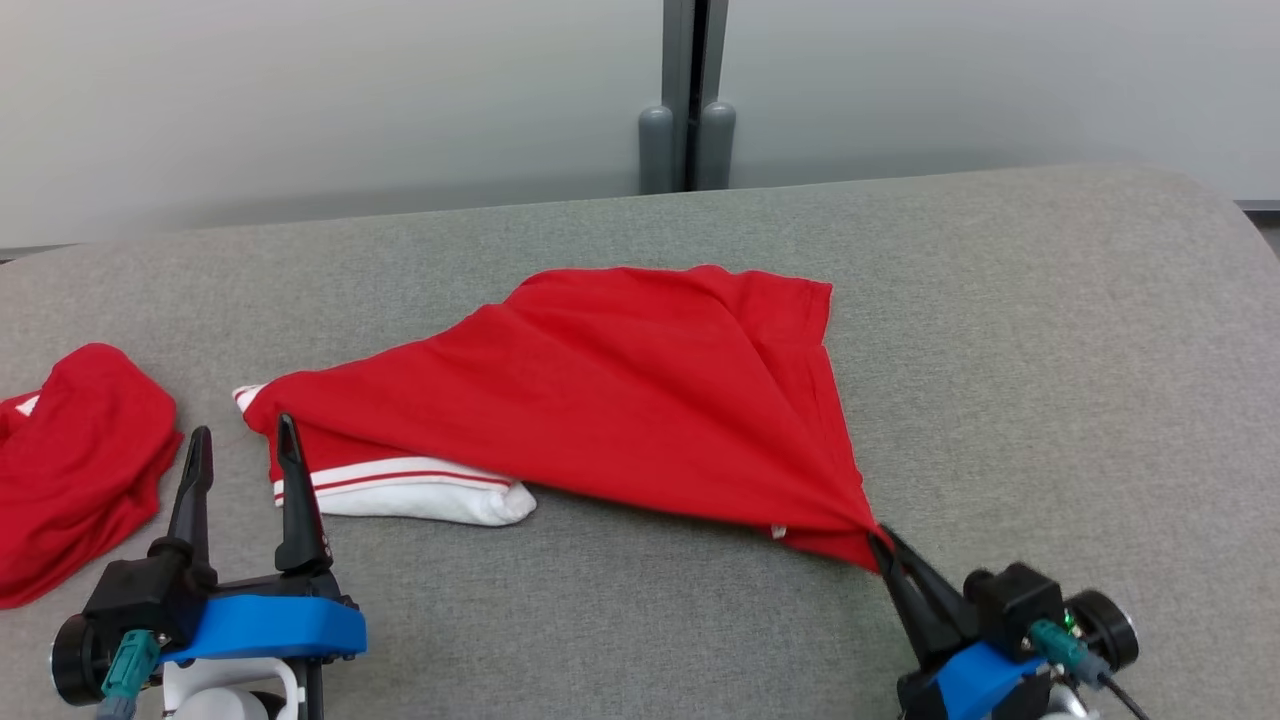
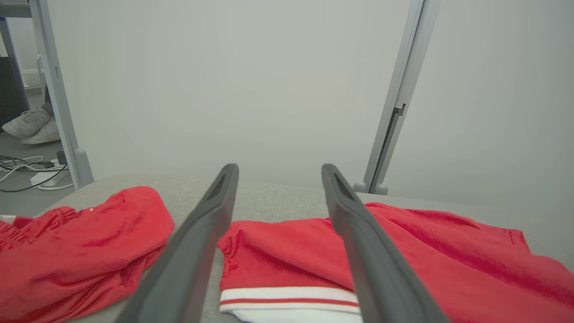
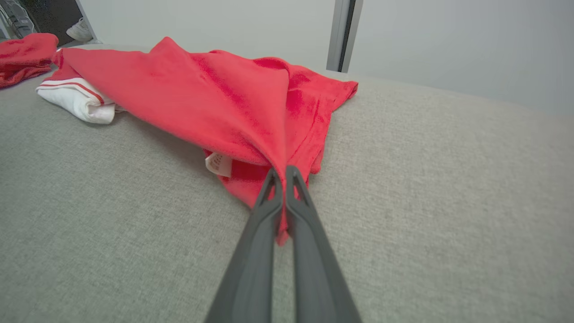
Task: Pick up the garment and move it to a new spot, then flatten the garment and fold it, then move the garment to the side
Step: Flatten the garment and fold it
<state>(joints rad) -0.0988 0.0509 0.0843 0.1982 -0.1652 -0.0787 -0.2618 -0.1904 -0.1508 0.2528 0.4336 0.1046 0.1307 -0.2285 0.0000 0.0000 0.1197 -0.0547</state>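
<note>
The right gripper (image 1: 880,541) pinches the near right corner of the soft red garment (image 1: 620,390), stretched triangular on grey woven upholstery (image 1: 1050,350); the left gripper (image 1: 245,428) stands spread.

Before you: grey fabric-covered surface (image 1: 1050,330), rounded far right corner; pale partition panels (image 1: 300,100) along the far side; grey post (image 1: 690,100) joining them; cables (image 2: 20,163) on floor (image 2: 18,197), far left.

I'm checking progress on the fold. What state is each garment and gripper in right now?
red garment: spread but wrinkled, not flat; near right corner pinched and drawn into a point.
white striped hem: sticks out from under the red layer at the left end.
second red garment: crumpled in a heap at the far left, apart from both grippers.
left gripper: open, holding nothing, beside the striped hem.
right gripper: shut on the red garment's corner.
</note>
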